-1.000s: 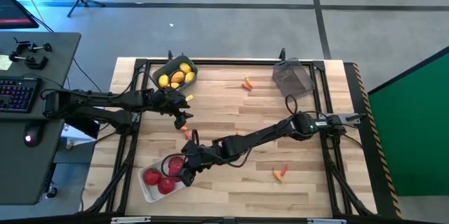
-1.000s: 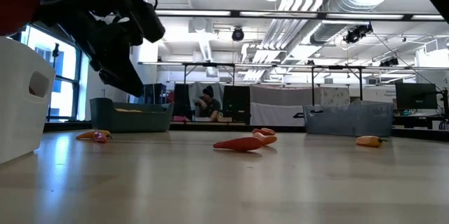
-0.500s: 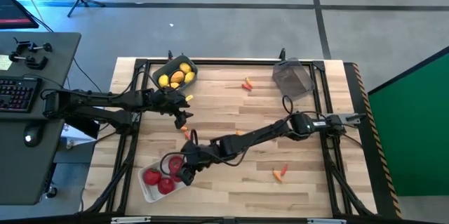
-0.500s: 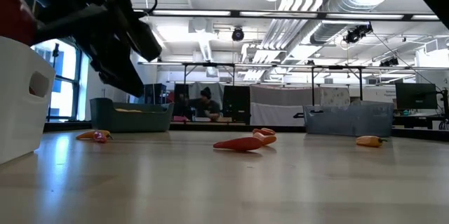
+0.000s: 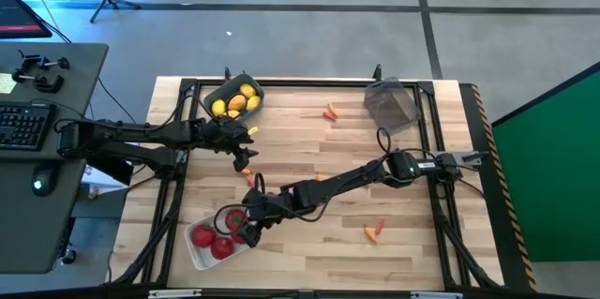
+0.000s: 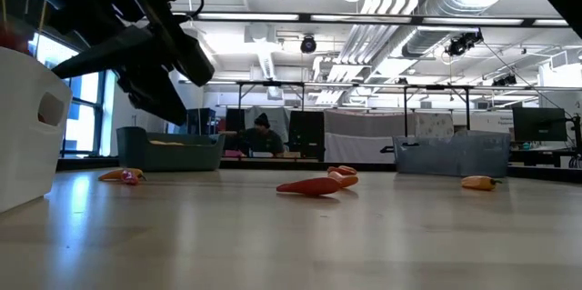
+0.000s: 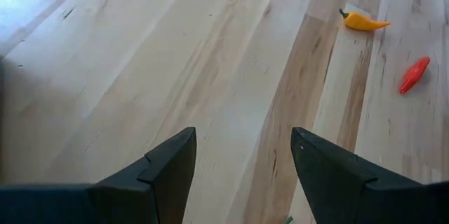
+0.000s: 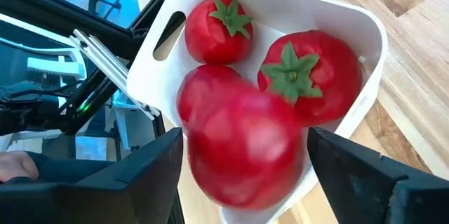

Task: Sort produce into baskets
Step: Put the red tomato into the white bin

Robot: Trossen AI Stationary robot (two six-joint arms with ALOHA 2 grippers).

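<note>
Right wrist view, right end effector (image 8: 242,175) spread, blurred red tomato (image 8: 242,150) apparently loose between fingers, over white basket (image 8: 351,34).

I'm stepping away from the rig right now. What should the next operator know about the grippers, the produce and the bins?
Right gripper: open over the white bin, a tomato blurred between its fingers, apparently just let go.
Left gripper: open, empty, near the blue-grey bin.
Done: tomatoes in the white bin, lemons in the blue-grey bin.
Left: peppers on the table, at least near and; the clear bin looks empty.
</note>
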